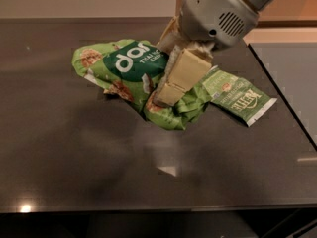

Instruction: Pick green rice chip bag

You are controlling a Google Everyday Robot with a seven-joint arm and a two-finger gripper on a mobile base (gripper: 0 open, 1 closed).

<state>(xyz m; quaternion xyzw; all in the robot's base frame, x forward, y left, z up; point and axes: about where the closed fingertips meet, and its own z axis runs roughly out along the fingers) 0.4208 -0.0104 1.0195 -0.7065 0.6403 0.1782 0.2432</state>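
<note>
The green rice chip bag point(126, 68) is puffy and bright green with a dark-green "dang" label. It hangs crumpled above the dark table point(74, 152), lifted off the surface. My gripper point(166, 90) comes down from the upper right and is shut on the bag's right part. One cream finger point(181, 76) lies across the front of the bag. The other finger is hidden behind the bag.
A flatter green "Kettle" packet point(240, 97) lies on the table just right of the gripper. The table's right edge point(290, 108) runs diagonally at the right. The brown-and-cream bag is hidden behind the lifted bag and the arm.
</note>
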